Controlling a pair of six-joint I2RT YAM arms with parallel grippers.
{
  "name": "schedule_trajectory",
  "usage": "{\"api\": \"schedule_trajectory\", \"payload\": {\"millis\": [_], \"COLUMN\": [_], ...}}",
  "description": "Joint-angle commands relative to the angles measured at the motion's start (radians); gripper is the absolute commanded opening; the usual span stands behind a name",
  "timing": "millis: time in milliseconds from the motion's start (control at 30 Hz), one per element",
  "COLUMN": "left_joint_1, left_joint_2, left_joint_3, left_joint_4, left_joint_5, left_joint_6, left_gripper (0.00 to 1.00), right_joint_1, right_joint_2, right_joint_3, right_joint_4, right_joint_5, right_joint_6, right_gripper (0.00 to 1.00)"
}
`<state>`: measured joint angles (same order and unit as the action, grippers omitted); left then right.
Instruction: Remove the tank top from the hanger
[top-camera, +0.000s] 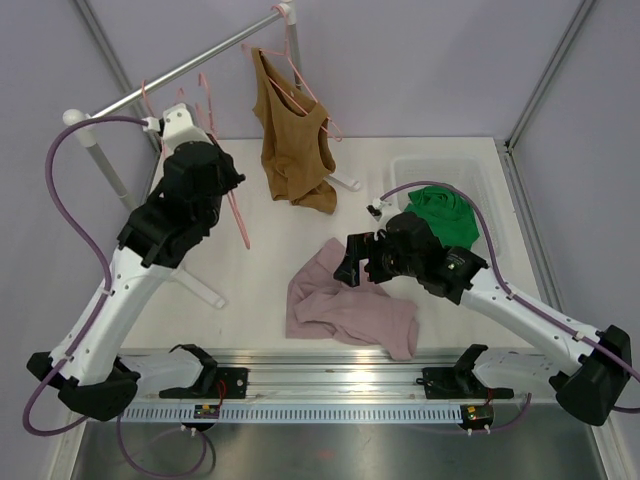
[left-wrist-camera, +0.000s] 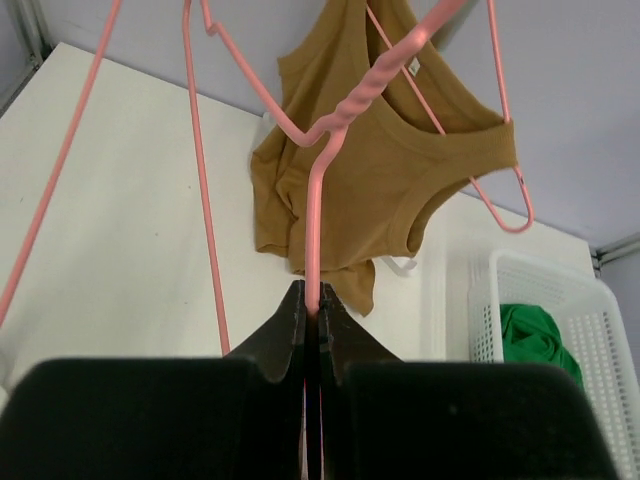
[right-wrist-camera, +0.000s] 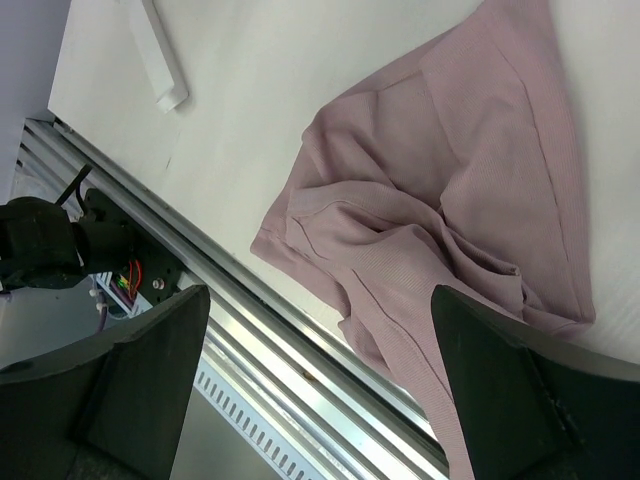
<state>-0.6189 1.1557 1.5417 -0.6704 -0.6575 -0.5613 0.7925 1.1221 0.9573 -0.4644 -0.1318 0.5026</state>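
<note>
Top view: three garments showing. One mauve ribbed-knit tank top (top-camera: 340, 305) lying crumpled on white worktop (top-camera: 250, 280), off hanger, just below right gripper (top-camera: 352, 262). One brown tank top (top-camera: 293, 150) hanging from grey metal rail (top-camera: 200, 62). One green cloth (top-camera: 445, 215) sitting in white plastic basket (top-camera: 400, 170).
Left wrist: left gripper (left-wrist-camera: 311, 310) pinching thin pink wire hanger (left-wrist-camera: 315, 200), pressed tight.
Right wrist: right gripper standing spread wide over mauve tank top, gripping nothing.

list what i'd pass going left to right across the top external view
left arm → pink hanger → brown tank top → right fingers → green cloth in the white basket; the mauve top on the table is left out because it overlaps several of these
</note>
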Motion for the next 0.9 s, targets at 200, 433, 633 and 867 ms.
{"api": "schedule_trajectory", "payload": {"millis": [200,433,633,867], "left_joint_1": [0.244,0.355,0.38,0.38], "left_joint_2": [0.139,0.226,0.176,0.157], "left_joint_3": [0.225,0.269,0.091,0.058], "left_joint_4": [-0.02,-0.028,0.043,0.058], "left_joint_5": [0.26,0.383,0.389,0.401], "left_joint_6": [-0.019,-0.043,-0.068,-0.071], "left_gripper": [0.0,0.0,0.0,0.22], "right_joint_1": [0.007,0.007,0.007,0.007], "right_joint_2": [-0.054,-0.044,-0.002,0.097], "right_joint_3": [0.018,0.006,0.001,0.032], "right_joint_4": [0.012,0.023,0.038,0.006], "right_joint_5": [0.032,0.006,-0.032,0.004], "right_joint_6": [-0.016,-0.036,-0.067,-0.091], "right_gripper": [0.99,0.99,1.0,1.0]}}
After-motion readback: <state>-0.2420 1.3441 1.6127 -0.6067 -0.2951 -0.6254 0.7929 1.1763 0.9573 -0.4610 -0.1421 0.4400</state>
